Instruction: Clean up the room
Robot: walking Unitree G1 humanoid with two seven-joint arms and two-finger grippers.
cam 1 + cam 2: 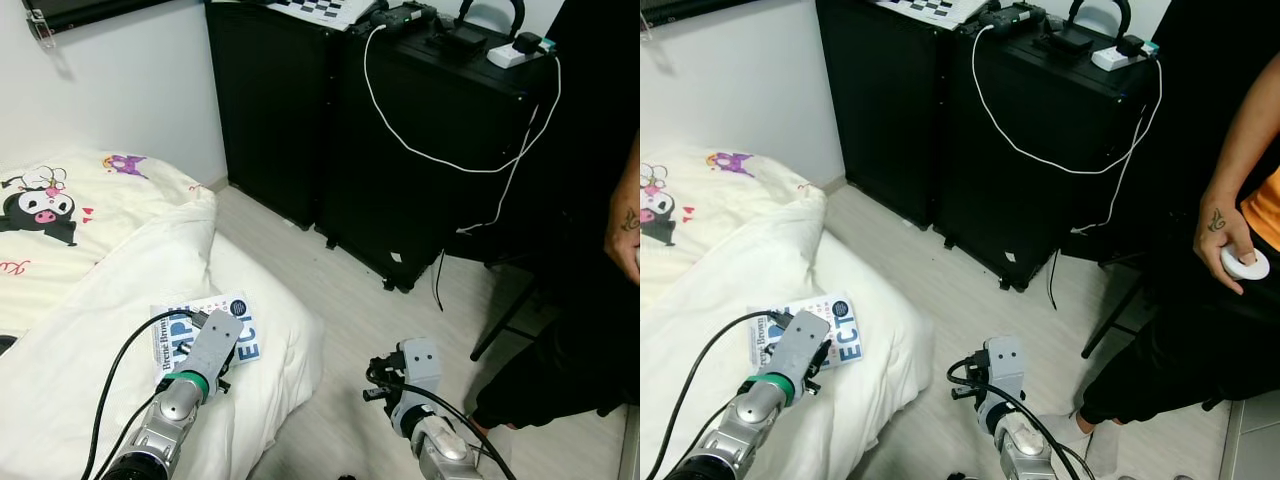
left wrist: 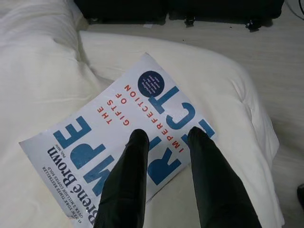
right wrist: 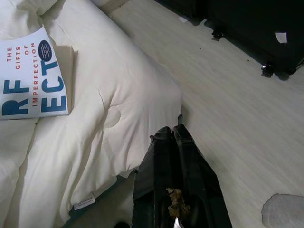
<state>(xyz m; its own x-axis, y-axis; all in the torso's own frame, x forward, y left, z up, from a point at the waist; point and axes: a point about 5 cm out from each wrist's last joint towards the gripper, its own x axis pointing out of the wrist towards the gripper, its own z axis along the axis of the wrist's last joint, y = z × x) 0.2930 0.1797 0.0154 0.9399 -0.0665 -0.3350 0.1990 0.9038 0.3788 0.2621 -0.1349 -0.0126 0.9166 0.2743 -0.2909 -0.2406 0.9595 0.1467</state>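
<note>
The book (image 2: 118, 137), a white paperback with blue and red lettering, lies flat on the cream duvet (image 1: 90, 300) near the bed's outer edge, and everything else is placed from it. The left gripper (image 2: 164, 137) hovers just above its cover with the 2 fingers (image 2: 135, 156) apart, holding nothing. The right gripper (image 3: 173, 137) hangs past the bed edge from the book, over the floor (image 1: 380, 300), its 2 fingers pressed together and empty.

The likely trouble is the soft bedding. A thin book lying flat offers no raised edge, so fingers coming straight down may sink it into the duvet, pinch fabric along with the cover, or catch only a few pages. A sideways nudge could also slide it off the nearby edge onto the floor.

The duvet is thick, rumpled and yielding; farther along the bed from the book lies a cartoon-print sheet (image 1: 50, 205). Beyond the book, across pale wood-look flooring, stand black cabinets (image 1: 400, 150) with a white cable (image 1: 420, 150) draped down the front. A person (image 1: 1240, 200) sits on the far side of the floor from the book, one hand (image 1: 1235, 245) holding a small white object (image 1: 1246, 264).
</note>
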